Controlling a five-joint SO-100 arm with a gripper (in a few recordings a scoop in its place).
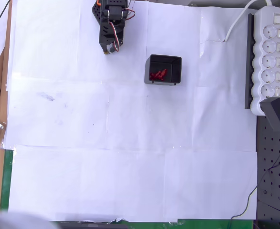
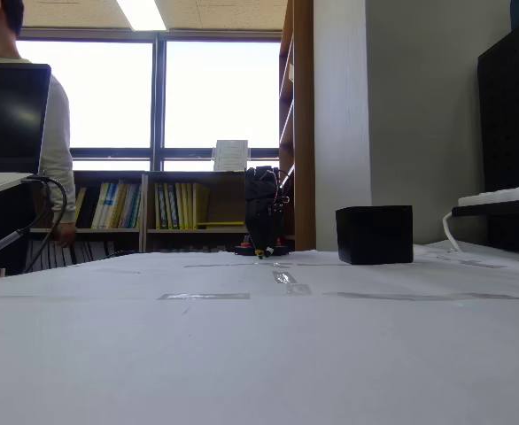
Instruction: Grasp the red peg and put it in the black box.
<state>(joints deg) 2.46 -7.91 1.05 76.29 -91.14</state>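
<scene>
Gripper (image 1: 108, 49) of mine hangs near the top edge of the overhead view, left of the middle, with its tip pointing down toward the white paper (image 1: 130, 143) that covers the tabletop. From above the fingers look closed or nearly closed, but they are small and dark, so I cannot tell it for sure, and I see nothing between them. To the right of my gripper, and apart from it, stands the black box (image 1: 163, 69). Inside it, near the lower left part of its floor, lies a small cluster of red pegs (image 1: 157, 74); they touch each other, and I cannot pick out one single red peg from the others. At the right edge lies a long white power strip (image 1: 269, 57), with a black adapter (image 1: 277, 114) plugged in at its lower end.

In the fixed view, which looks low across the tabletop, my gripper (image 2: 261, 253) is far away in the middle, with its tip very close to the paper (image 2: 242, 354); whether it touches I cannot say. The black box (image 2: 374, 235) stands to the right of it, and its inside is hidden from here. At the left edge a person in a light sleeve (image 2: 54, 133) stands behind a dark monitor (image 2: 10, 115).
</scene>
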